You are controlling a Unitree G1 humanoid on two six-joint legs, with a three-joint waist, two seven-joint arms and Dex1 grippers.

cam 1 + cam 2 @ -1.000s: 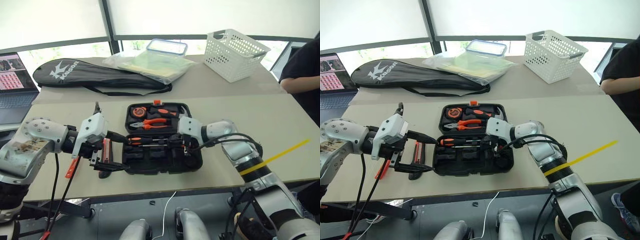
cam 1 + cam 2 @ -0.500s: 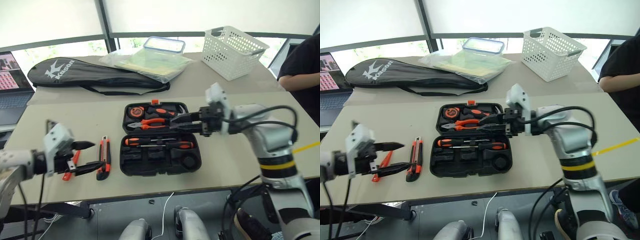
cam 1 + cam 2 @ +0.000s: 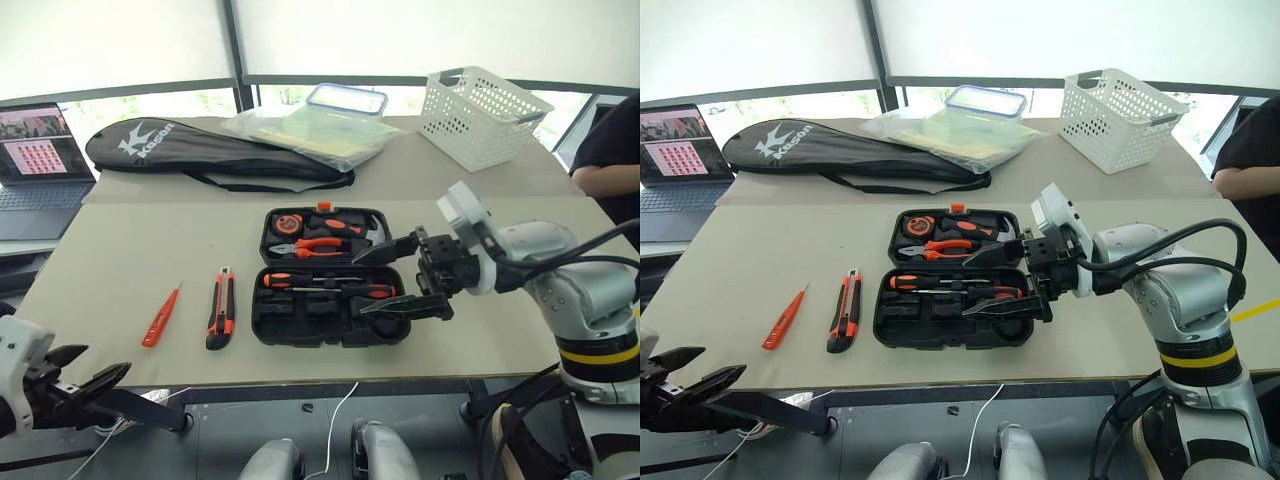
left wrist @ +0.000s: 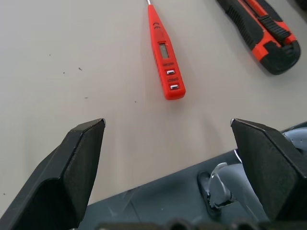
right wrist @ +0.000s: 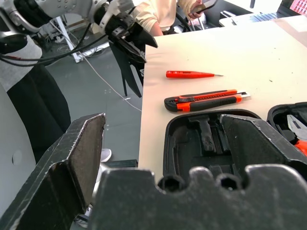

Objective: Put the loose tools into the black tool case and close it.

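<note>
Open moulded black tool case (image 3: 330,305), slim orange tester screwdriver (image 3: 160,316), left claw (image 3: 85,383) and right claw (image 3: 395,275) both wide apart, empty

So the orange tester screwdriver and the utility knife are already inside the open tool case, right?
Not quite. The tool case is open, but the orange tester screwdriver and the utility knife lie on the table to its left, outside it. The right eye view shows this.

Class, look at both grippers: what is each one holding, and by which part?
Nothing is held. The left gripper hangs open off the table's near edge; the right gripper hovers open over the black tool case.
</note>
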